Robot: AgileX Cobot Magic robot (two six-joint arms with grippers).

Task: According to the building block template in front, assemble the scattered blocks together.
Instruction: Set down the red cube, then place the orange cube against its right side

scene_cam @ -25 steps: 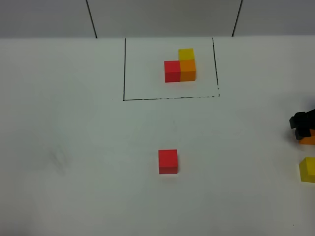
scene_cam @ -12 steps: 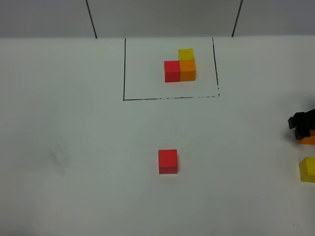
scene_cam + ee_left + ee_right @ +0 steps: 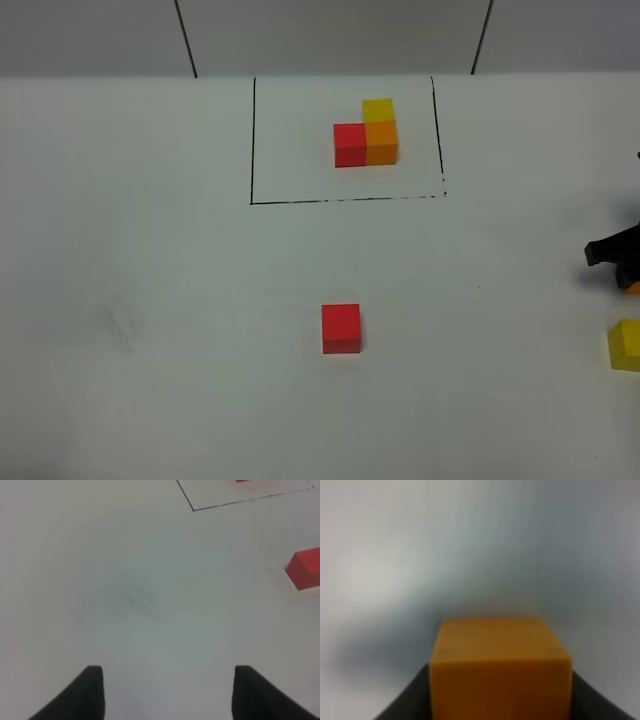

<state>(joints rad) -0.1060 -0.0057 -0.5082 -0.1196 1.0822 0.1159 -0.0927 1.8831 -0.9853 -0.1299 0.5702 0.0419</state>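
From my station the white table [image 3: 150, 300] fills nearly all of the high view. I take the black rectangle [image 3: 252, 140] drawn at its far side as my reference. Inside that rectangle, toward its right half, sits the template [image 3: 366, 135]: a red cube and an orange cube side by side and touching, with a yellow cube touching the orange one on its far side, making an L.

My left gripper [image 3: 170, 695] is out of the high view. Its wrist camera shows the rectangle's near left corner well ahead of it, so it sits to the left of the rectangle and on the near side. Its jaws stand wide apart over bare table, released.

My right gripper [image 3: 500, 700] is well to the right of the rectangle and a little nearer than its front line, at the edge of the high view. It is clenched on the orange cube [image 3: 500, 665], with both dark fingers pressed against the cube's sides. I cannot tell whether that cube rests on the table or is lifted.

The loose red cube [image 3: 341, 329] lies well in front of the rectangle, about in line with the template's red cube. The loose yellow cube [image 3: 626, 345] lies far right of the rectangle, just nearer than the right gripper and partly cut off.
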